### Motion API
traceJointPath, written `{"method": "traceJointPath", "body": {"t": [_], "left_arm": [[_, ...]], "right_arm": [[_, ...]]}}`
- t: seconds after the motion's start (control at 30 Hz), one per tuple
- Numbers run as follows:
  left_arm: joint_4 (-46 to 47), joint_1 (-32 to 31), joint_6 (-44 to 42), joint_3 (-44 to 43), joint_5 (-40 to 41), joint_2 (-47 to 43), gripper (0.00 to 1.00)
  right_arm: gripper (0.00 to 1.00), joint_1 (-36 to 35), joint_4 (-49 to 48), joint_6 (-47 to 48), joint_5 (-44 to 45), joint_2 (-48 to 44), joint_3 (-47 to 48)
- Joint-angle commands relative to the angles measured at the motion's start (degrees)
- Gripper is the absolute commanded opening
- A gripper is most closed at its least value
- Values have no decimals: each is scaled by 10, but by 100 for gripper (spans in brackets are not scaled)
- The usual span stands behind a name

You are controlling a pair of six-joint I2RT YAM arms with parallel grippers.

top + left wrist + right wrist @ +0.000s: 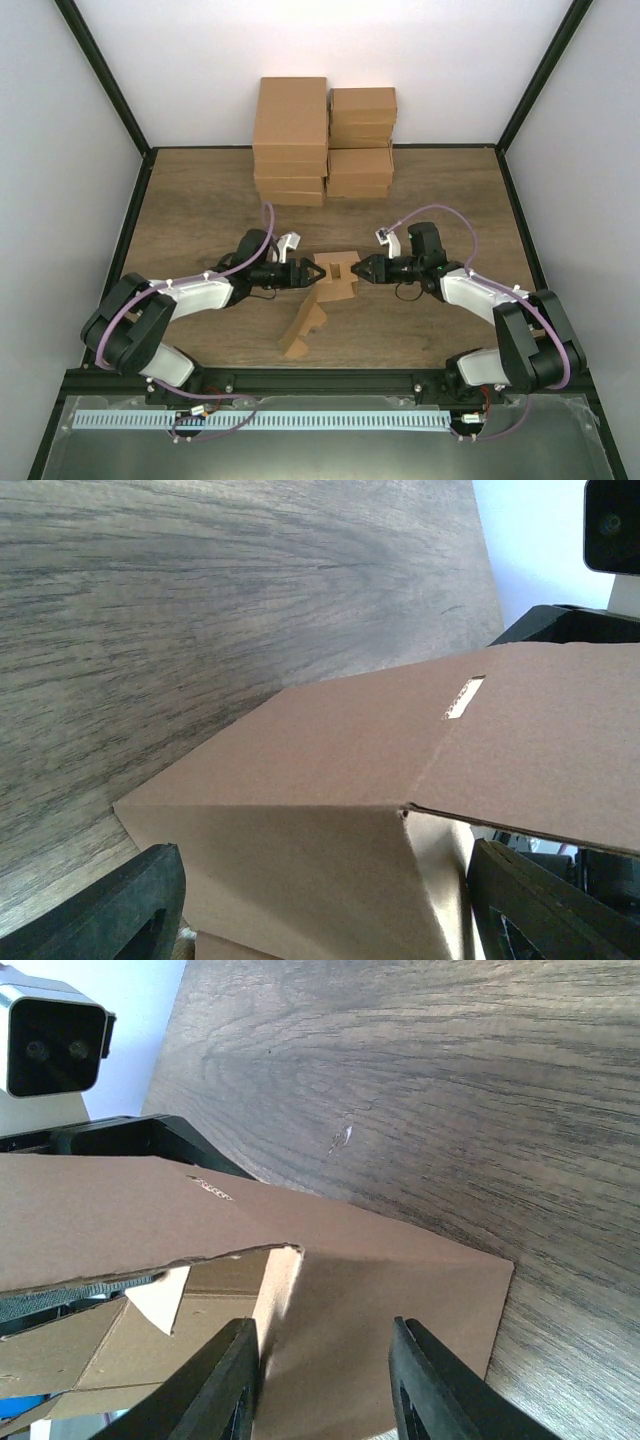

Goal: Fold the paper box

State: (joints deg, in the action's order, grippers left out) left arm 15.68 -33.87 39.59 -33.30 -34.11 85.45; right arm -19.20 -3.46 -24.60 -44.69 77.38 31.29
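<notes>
The brown paper box (338,275) sits half folded at mid-table, with a long flap (299,333) trailing toward the near edge. My left gripper (308,273) is at the box's left end. In the left wrist view my left gripper (335,920) is wide open, with a corner of the box (330,780) between its fingers (130,905). My right gripper (362,267) is at the box's right end. In the right wrist view my right gripper (325,1385) is open, its fingers (215,1385) over a flat panel of the box (390,1280). A slotted top flap (110,1215) overhangs on the left.
Three stacks of folded brown boxes stand at the back of the table, a large one (291,140) and two smaller ones (361,140). Black frame rails (140,215) edge the wooden table (200,200), with white walls around it.
</notes>
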Motion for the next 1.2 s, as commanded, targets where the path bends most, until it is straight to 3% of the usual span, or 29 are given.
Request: {"method": "traceJointPath", "body": {"t": [0.0,0.63,1.17], "left_arm": [[5,-6,-15,-11,0,9,80],[-51,-8,-38,-31,13,-24,80],[-80,-9,-54,-30,24,-49,80]], "right_arm": [[39,4,25,13,30,4,16],[46,5,69,27,42,-40,48],[48,5,171,49,156,-146,121]]}}
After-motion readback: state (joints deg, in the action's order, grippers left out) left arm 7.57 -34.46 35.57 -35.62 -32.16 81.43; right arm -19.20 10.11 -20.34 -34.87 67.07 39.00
